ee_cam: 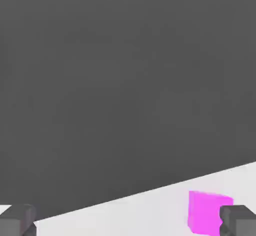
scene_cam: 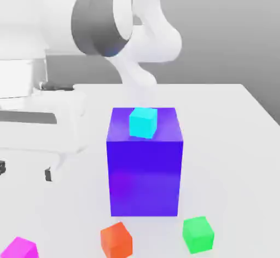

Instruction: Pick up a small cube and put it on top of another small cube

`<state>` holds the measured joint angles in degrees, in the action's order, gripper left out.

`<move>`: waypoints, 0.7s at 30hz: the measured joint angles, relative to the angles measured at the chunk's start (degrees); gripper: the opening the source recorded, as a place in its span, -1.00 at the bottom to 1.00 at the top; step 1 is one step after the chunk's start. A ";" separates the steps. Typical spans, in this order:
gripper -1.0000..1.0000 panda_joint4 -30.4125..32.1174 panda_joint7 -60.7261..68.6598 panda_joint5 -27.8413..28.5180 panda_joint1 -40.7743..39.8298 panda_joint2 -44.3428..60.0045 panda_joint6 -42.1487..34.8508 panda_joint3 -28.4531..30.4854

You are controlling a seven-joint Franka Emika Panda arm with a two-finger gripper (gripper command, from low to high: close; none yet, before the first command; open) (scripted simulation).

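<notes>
The small magenta cube (scene_cam: 19, 248) rests on the white table at the near edge of the exterior view's left. In the hand view the magenta cube (ee_cam: 206, 217) appears close beside one dark fingertip (ee_cam: 238, 221). My gripper (scene_cam: 25, 170) hovers above and behind it, open, with nothing between its fingers; in the hand view the gripper (ee_cam: 127, 222) has its tips far apart. The small green cube (scene_cam: 198, 234) sits on the table toward the exterior view's right, in front of the big block.
A big blue-purple block (scene_cam: 145, 169) stands mid-table with a cyan small cube (scene_cam: 143, 122) on top. An orange-red small cube (scene_cam: 116, 240) lies between the magenta and green cubes. The white arm (scene_cam: 109, 21) rises behind the block.
</notes>
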<state>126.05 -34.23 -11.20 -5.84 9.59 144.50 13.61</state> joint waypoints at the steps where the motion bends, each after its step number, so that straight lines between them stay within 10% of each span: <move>1: 0.00 -0.21 0.34 -0.29 -0.49 2.06 0.49 0.16; 11: 0.00 -3.26 3.72 -3.66 -6.16 22.53 9.12 -1.21; 12: -1.00 -3.58 4.08 -4.15 -6.57 23.87 10.11 -1.71; 21: -1.00 -2.79 3.26 -2.99 -5.61 20.70 7.66 -0.46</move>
<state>123.25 -30.98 -14.19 -11.45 30.29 152.17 13.15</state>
